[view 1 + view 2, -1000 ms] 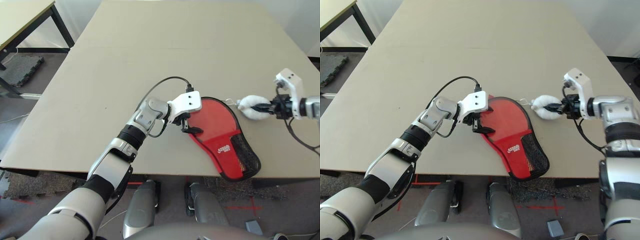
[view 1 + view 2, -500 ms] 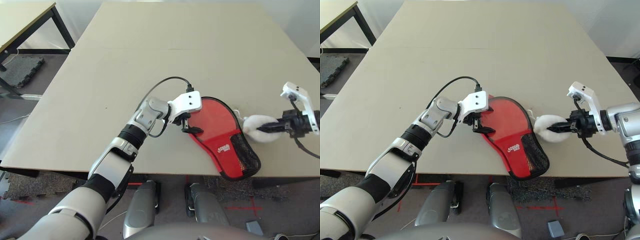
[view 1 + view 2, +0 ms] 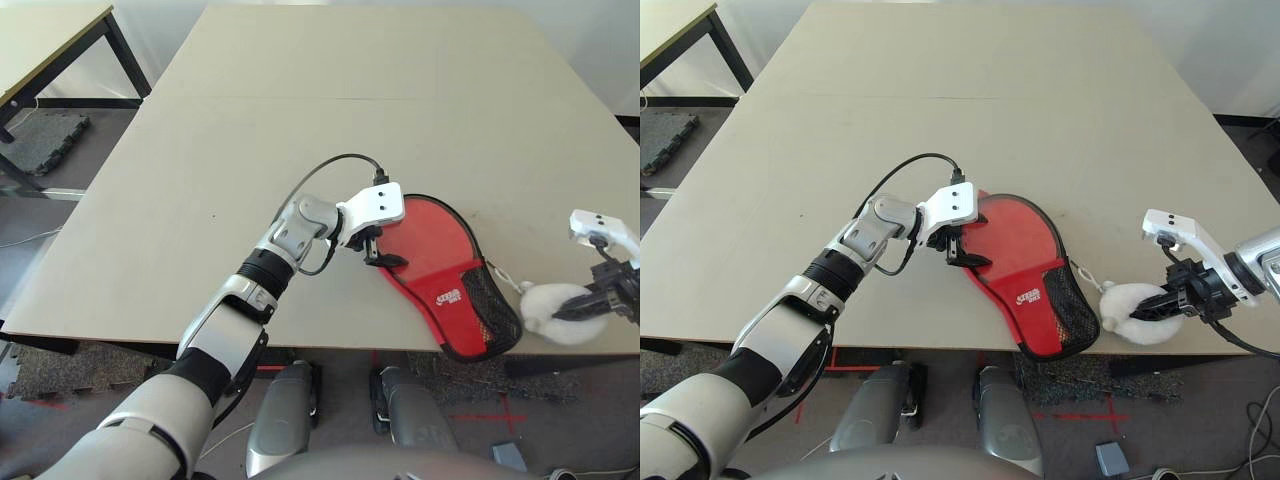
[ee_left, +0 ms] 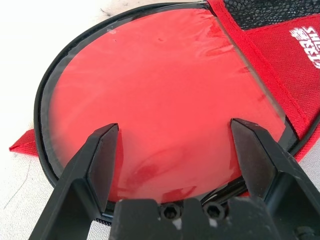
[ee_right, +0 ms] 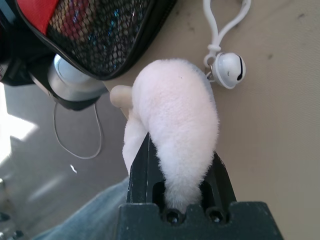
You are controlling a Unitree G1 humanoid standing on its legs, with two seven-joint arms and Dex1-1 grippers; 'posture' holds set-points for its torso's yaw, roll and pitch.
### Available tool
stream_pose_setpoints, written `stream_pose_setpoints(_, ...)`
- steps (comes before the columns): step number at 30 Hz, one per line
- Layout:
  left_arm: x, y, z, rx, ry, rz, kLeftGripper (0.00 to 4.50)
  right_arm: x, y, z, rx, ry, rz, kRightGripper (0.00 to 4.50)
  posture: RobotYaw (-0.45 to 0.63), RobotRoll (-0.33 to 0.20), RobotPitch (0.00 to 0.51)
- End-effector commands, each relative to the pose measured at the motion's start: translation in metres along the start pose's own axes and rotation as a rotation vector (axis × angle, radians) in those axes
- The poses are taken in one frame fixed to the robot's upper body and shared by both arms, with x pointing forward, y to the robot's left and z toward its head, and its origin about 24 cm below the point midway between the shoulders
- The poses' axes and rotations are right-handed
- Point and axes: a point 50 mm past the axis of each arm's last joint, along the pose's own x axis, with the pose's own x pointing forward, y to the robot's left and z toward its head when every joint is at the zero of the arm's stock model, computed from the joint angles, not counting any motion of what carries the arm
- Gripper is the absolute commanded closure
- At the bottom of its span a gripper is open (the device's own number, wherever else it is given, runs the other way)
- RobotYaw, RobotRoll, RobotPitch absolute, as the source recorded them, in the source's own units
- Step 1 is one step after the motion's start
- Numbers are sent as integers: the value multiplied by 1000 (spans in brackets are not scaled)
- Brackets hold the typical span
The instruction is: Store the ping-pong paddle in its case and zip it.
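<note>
The left arm reaches forward with wrist bent toward the robot's right, its tool (image 4: 172, 150) tipped downward with fingers (image 4: 97, 160) spread wide, while the right tool (image 3: 1168, 305) points steeply down, pinched closed.

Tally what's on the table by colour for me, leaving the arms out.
Red: 1, the case, with the red paddle face showing inside it
White: 1, the fluffy plush charm with a small bell on its cord
Total: 2
</note>
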Motion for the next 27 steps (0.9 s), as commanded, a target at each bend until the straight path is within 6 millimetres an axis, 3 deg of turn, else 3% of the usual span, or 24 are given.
stream_pose_setpoints(1, 9, -13, -22, -50, 94, -54, 0, 0, -8, -29, 71, 167, -62, 4261, -34, 0, 154)
stream_pose_setpoints(11, 9, -14, -23, -54, 94, -52, 0, -6, -28, -48, 6, 346, -227, 4270, -25, 0, 156)
stream_pose_setpoints(21, 12, -16, -21, -57, 78, -53, 0, 1, -31, -33, 25, 148, -191, 4278, -24, 0, 156)
stream_pose_setpoints(27, 13, -17, -18, -59, 64, -53, 0, -11, -25, -9, 125, -128, -106, 2141, -25, 0, 158)
